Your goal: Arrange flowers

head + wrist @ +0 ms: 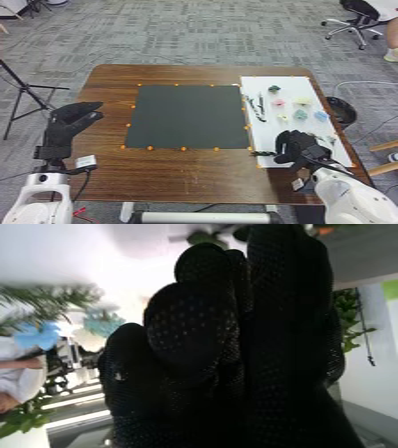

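Spanning the board's point(266, 162) near edge is the right robot hand point(297, 148).

Smooth wooden table point(195, 175), matt dark mat point(187, 117), rough fabric over right robot hand point(295, 145)

Legible text: none. In the head view, a small white rectangular label point(85, 161) is sitting at the wrist end of the white left robot arm point(44, 186), bearing faint dark marks (too small to read). A second small pale rectangular label point(298, 184) is showing beside the wrist of the white right robot arm point(342, 191), its surface likewise giving no readable characters. The right wrist view is yielding no readable letters, numbers or signs.
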